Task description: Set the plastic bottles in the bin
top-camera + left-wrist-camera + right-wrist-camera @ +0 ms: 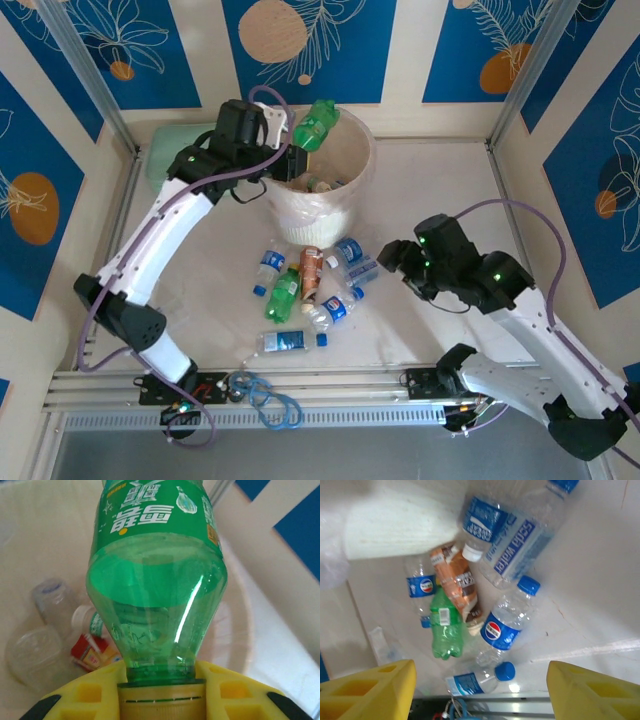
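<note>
The left end effector (290,155) grips a green plastic bottle (316,124) by its yellow cap over the round translucent white bin (352,195). Clear, green and brown-labelled bottles (310,285) lie beside it on the worktop (440,180). The right end effector (480,690) hovers above them, wide and empty.

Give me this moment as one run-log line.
left claw: shut on green bottle at its cap, over bin | right claw: open, empty, above loose bottles on table | binned bottles: a few visible

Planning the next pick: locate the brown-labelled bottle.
In the top view the brown-labelled bottle lies centre, just before the bin, a green bottle at its left.
</note>
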Action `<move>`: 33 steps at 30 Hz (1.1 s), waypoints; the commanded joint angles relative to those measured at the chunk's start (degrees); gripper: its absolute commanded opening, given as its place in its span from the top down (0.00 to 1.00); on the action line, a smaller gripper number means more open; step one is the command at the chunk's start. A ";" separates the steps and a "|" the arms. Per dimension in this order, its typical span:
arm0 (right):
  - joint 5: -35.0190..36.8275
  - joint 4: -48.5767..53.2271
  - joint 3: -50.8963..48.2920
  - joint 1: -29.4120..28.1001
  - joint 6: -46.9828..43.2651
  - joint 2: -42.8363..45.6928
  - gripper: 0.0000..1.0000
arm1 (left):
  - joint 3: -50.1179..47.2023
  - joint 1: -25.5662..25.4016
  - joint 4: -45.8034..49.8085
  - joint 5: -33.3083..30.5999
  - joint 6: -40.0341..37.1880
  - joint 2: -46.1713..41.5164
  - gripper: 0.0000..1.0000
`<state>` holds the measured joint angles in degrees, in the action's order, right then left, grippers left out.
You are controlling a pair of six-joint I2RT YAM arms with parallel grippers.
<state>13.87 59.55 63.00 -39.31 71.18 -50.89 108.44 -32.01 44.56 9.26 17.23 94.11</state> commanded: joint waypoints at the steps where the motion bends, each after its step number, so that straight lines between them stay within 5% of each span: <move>1: 3.32 1.43 -0.19 -4.53 2.61 -2.28 0.31 | 2.04 0.46 4.40 -3.78 -1.55 0.78 0.82; 5: 7.56 3.72 1.99 -12.73 3.84 -7.85 0.31 | 1.78 0.50 3.76 -3.82 -1.32 0.53 0.48; 11: 10.30 6.03 4.33 -19.25 6.08 -14.56 0.31 | 1.36 0.46 2.40 -4.66 -0.58 -3.05 0.24; 18: 8.83 3.31 1.87 -17.83 8.19 -15.16 0.30 | -4.62 0.46 0.97 -4.30 1.34 -12.16 0.17; 27: 7.66 3.16 0.61 -16.07 7.73 -15.18 0.30 | -26.13 0.48 2.65 -6.48 2.63 -33.36 0.15; 33: 6.08 1.64 -2.40 -14.26 8.46 -13.98 0.30 | -41.58 -0.16 5.87 1.71 3.60 -43.02 0.23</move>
<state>20.97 61.23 62.13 -54.68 78.04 -66.37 71.68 -31.90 47.48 6.31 19.66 52.62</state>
